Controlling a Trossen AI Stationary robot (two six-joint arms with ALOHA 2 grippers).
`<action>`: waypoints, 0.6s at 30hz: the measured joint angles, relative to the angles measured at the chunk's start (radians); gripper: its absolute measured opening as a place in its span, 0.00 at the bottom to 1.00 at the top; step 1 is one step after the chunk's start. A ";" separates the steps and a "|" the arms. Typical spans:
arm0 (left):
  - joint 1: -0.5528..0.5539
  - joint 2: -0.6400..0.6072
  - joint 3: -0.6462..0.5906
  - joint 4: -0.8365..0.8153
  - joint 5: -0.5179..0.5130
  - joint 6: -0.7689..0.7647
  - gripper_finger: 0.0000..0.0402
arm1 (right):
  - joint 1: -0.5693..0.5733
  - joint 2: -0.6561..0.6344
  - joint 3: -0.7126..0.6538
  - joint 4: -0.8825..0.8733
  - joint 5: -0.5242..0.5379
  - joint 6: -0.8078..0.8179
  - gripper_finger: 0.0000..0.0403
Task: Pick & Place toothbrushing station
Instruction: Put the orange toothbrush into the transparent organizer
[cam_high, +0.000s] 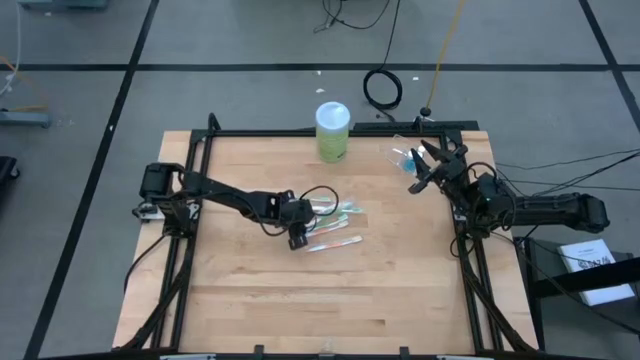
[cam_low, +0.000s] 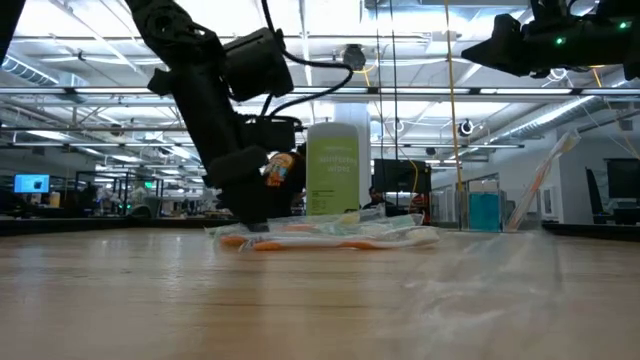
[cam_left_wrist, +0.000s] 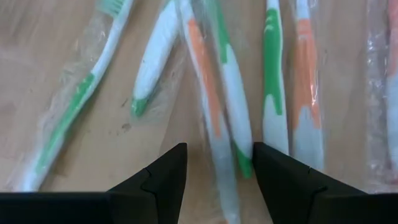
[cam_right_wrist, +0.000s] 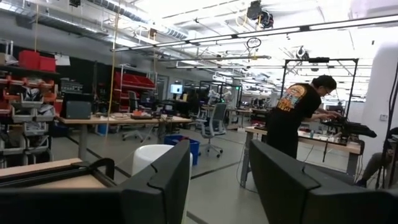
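High view: my left pincer (cam_high: 298, 238) is down over the wrapped toothbrushes (cam_high: 335, 226) lying mid-table (cam_high: 250, 300); my right pincer (cam_high: 428, 168) is raised beside the clear cup (cam_high: 402, 157) at the far right edge.

Low view: the cup (cam_low: 483, 211) holds teal contents.

Left wrist view: fingers apart, straddling two toothbrushes (cam_left_wrist: 211, 118).

Right wrist view: fingers apart, holding nothing.

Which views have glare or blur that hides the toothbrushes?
Left wrist view: wrappers sheen over the toothbrushes, colours still readable. Low view: near tabletop blurred, bright ceiling lights behind. High view: even light, toothbrushes small.
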 joint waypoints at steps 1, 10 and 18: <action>0.000 -0.002 0.000 0.001 0.000 -0.003 0.47 | 0.000 0.000 0.000 0.000 0.000 0.000 0.39; 0.000 -0.012 0.000 0.009 0.012 0.015 0.19 | 0.000 0.000 0.000 0.000 0.000 -0.003 0.38; 0.000 -0.021 0.001 0.009 0.010 0.049 0.04 | 0.000 0.001 0.000 -0.001 0.001 -0.003 0.38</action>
